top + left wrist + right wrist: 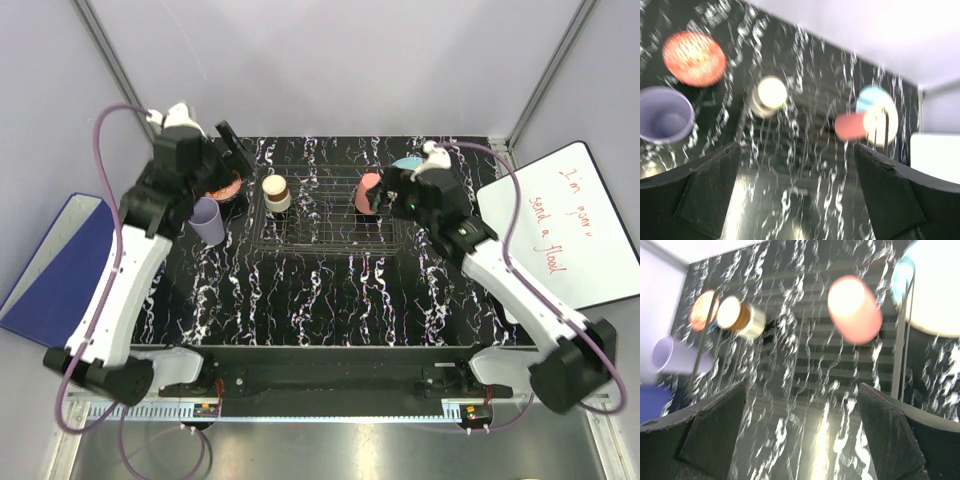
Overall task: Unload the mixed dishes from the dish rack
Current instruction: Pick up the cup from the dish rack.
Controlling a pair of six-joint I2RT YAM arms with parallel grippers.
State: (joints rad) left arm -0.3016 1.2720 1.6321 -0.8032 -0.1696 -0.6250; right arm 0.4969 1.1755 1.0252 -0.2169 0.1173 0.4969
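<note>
Left gripper [796, 150] and right gripper [802, 387] released, empty. Lavender cup [208, 220], red bowl [225, 188] out at frame left; whitish cup [275, 192], salmon cup [369, 190] inside dish rack [320, 238], centre. Next, square your right jaws over salmon cup.

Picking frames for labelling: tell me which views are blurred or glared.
Top external: sharp, evenly lit, dish rack wires crisp. Left wrist: motion-smeared, lavender cup and bowl soft. Right wrist: smeared too, salmon-pink cup and plate blown out by glare.
</note>
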